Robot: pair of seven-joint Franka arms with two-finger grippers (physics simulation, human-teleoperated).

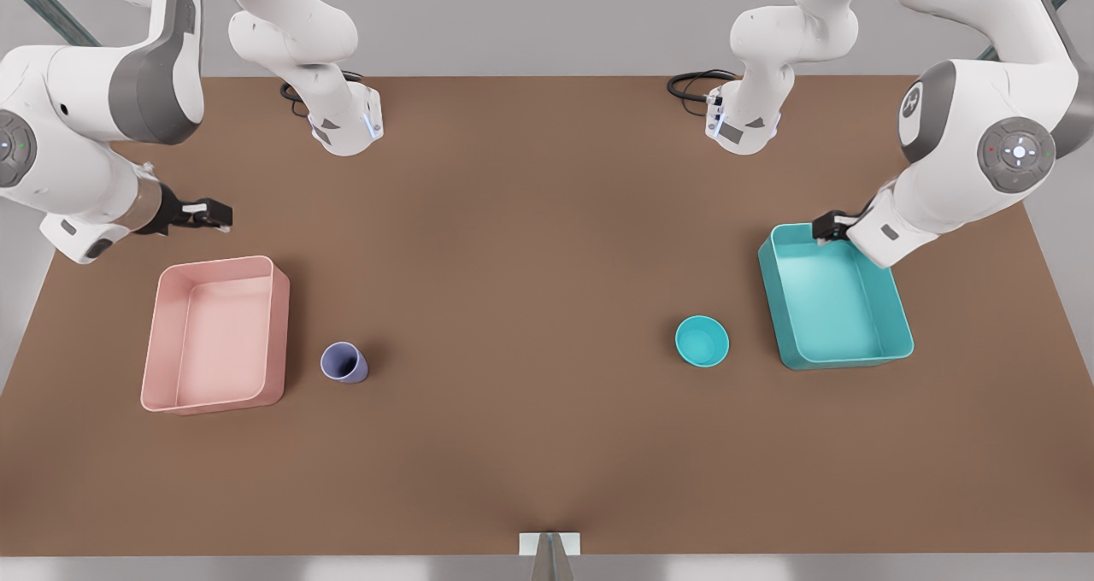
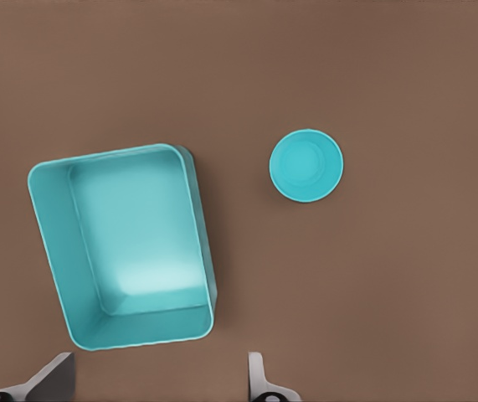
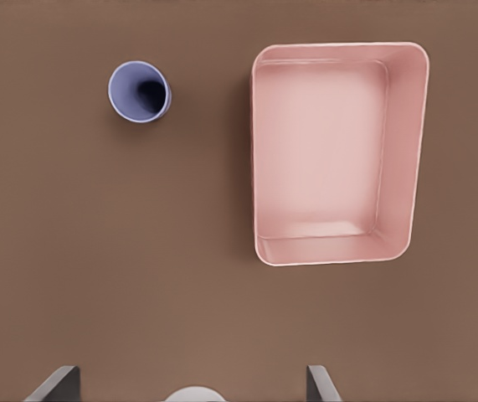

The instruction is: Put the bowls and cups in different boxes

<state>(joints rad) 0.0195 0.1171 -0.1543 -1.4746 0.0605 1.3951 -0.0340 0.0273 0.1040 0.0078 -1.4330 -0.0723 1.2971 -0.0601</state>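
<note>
Table point(image 1: 547, 410): brown top, both arms mounted at the far edge, everything resting on it.
Teal box point(image 1: 833, 308): on the front view's right, open top, nothing inside (left wrist view looks straight down into it point(image 2: 125, 247)).
Teal bowl point(image 1: 702, 341): upright on the table, just beside the teal box on its inner side, not touching; also in the left wrist view point(image 2: 306, 165), gap of bare table between bowl and box.
Pink box point(image 1: 216, 333): on the front view's left, open top, nothing inside; right wrist view shows its full interior point(image 3: 335, 151).
Lavender cup point(image 1: 344, 363): upright on the table, near the pink box's inner side, apart from it; right wrist view looks into its mouth point(image 3: 140, 91).
Left gripper point(image 1: 826, 226): on the front view's right, above the far corner of the teal box. Front view hides the finger gap behind the wrist; the left wrist view shows both fingertips point(image 2: 259, 381) spread wide point(image 2: 156, 383), nothing between them.
Right gripper point(image 1: 214, 214): on the front view's left, over bare table beyond the pink box's far edge. Right wrist view shows the two fingertips point(image 3: 322, 383) set wide apart point(image 3: 190, 385), holding nothing.
Bowl vs cup: well apart, one on each half of the table (neither is in a box).
View split: front view has both boxes and both arms together; each wrist view covers one box and its neighbouring item.
</note>
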